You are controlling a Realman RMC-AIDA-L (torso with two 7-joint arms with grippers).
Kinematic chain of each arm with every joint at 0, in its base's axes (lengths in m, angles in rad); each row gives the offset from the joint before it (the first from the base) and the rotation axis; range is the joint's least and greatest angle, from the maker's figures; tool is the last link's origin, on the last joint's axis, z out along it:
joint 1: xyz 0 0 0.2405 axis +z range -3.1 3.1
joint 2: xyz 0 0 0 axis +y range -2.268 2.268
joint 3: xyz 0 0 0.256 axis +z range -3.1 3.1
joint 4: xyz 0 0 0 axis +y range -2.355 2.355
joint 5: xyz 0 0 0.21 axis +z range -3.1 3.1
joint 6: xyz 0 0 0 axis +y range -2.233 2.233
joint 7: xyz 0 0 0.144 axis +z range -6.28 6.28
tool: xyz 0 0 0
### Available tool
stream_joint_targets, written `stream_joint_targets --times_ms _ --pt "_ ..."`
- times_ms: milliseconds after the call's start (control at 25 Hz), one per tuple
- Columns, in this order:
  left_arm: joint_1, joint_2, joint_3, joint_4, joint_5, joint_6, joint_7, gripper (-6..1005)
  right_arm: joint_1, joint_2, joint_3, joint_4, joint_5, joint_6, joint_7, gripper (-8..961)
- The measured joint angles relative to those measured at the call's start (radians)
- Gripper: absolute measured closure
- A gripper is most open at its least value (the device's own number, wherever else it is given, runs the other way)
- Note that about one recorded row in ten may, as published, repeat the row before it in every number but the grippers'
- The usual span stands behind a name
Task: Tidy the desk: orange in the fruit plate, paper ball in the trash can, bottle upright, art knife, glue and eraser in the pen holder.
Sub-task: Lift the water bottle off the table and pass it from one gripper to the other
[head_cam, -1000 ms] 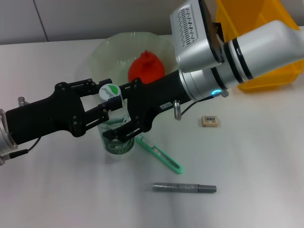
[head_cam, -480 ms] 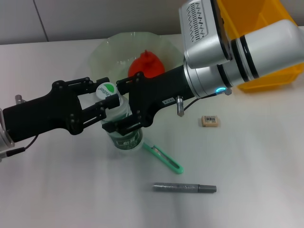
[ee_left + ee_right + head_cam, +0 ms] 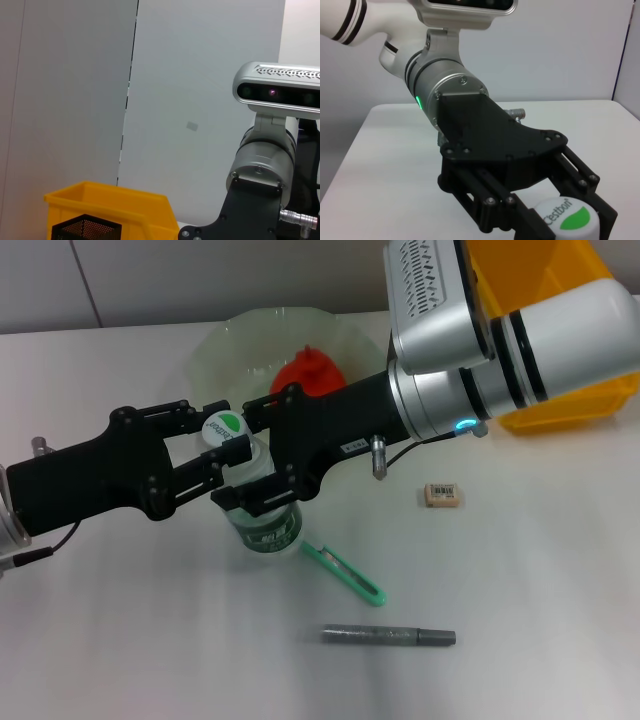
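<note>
The bottle (image 3: 266, 528) is tilted near the table's middle, white cap (image 3: 225, 427) on top. My left gripper (image 3: 228, 432) reaches in from the left and is shut on the cap. My right gripper (image 3: 246, 462) comes from the upper right and is shut around the bottle's body. The right wrist view shows the left gripper (image 3: 561, 220) pinching the cap (image 3: 566, 220). The orange (image 3: 308, 380) lies in the fruit plate (image 3: 215, 345). The eraser (image 3: 442, 495), art knife (image 3: 341, 573) and glue (image 3: 388, 637) lie on the table. The trash can (image 3: 560, 390) stands back right. The pen holder (image 3: 86, 229) shows only in the left wrist view. The paper ball is out of view.
The right arm's thick silver forearm (image 3: 500, 350) crosses above the back right of the table, in front of the yellow bin. In the left wrist view the pen holder stands before the yellow bin (image 3: 110, 205). White tabletop lies open at the front left.
The bottle's base has swung to the right and away from me, tilting it more. The right gripper moved right with it. The left gripper stayed on the cap.
</note>
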State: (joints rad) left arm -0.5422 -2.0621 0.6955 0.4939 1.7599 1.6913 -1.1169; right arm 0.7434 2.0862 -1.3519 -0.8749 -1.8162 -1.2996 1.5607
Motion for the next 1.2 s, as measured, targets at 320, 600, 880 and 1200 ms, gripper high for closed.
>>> stream_joint_targets --times_ms 320,600,880,1200 --pt "-0.002 0.001 -0.001 0.006 0.002 -0.005 -0.009 567 -0.006 -0.003 0.003 -0.007 0.026 -0.001 0.000 277" --pt "-0.002 0.001 -0.001 0.009 0.001 -0.006 -0.009 567 -0.024 -0.005 0.005 -0.026 0.026 -0.001 0.006 278" --pt "-0.005 0.000 -0.001 0.009 0.001 -0.013 -0.009 559 -0.044 -0.005 0.011 -0.055 0.026 -0.011 0.019 279" --pt "-0.006 0.000 -0.001 0.009 0.001 -0.018 -0.010 549 -0.044 -0.005 0.014 -0.053 0.050 -0.023 0.023 282"
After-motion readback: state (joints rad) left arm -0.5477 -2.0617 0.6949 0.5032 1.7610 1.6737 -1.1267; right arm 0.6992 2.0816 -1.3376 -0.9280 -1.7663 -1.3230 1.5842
